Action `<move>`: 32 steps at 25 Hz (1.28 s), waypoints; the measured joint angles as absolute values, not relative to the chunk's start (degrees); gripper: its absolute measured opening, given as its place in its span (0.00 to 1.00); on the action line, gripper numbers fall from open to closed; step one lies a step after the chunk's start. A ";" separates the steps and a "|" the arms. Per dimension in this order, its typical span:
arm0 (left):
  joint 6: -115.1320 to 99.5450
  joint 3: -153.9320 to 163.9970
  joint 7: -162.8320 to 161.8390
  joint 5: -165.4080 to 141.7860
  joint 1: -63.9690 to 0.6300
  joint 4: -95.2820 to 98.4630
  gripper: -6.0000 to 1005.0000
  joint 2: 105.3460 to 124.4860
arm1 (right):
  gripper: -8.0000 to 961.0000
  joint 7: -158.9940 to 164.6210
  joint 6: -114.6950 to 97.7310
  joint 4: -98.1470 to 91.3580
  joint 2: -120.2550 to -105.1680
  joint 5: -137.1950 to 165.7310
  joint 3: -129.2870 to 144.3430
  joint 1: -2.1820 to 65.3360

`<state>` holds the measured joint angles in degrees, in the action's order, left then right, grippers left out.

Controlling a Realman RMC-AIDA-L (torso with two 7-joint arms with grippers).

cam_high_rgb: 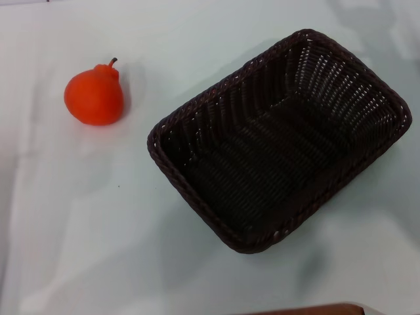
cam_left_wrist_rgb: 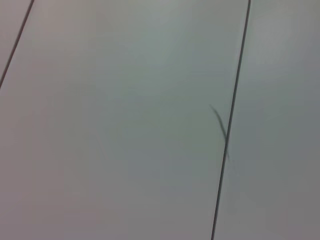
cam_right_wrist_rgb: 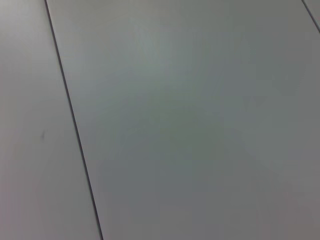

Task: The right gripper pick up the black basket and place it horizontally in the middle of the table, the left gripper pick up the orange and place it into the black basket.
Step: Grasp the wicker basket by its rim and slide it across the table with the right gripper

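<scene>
The black basket (cam_high_rgb: 279, 141) lies on the table (cam_high_rgb: 79, 216) at the centre right in the head view, set at a slant, empty inside. The orange (cam_high_rgb: 94, 96), pear-shaped with a short dark stem, stands upright on the table at the upper left, apart from the basket. Neither gripper shows in any view. Both wrist views show only plain grey panels with thin dark seams.
A brown edge (cam_high_rgb: 308, 310) shows at the bottom of the head view. Bare table lies between the orange and the basket and along the front left.
</scene>
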<state>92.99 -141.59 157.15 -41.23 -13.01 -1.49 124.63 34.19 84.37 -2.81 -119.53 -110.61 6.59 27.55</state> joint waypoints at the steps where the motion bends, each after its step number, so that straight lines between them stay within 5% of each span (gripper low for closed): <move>1: 92.99 -141.59 157.15 -41.24 -13.02 -1.49 0.89 124.63 | 0.98 34.19 84.37 -2.81 -119.53 -110.61 6.59 27.51; 14: 92.61 -141.76 157.20 -40.92 -13.42 -1.49 0.89 124.46 | 0.96 43.34 82.60 -7.84 -119.15 -110.23 12.01 26.89; 24: 92.41 -142.29 157.28 -40.86 -13.61 -2.20 0.88 124.25 | 0.93 106.27 77.56 -50.88 -118.67 -74.39 27.30 25.25; 32: 91.56 -142.95 157.41 -40.87 -13.85 -2.48 0.88 124.19 | 0.92 141.15 100.35 -75.84 -115.38 -39.74 31.33 34.17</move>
<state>91.56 -142.95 157.41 -40.87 -13.85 -2.48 124.19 141.15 100.35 -75.84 -115.38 -39.74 31.33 34.17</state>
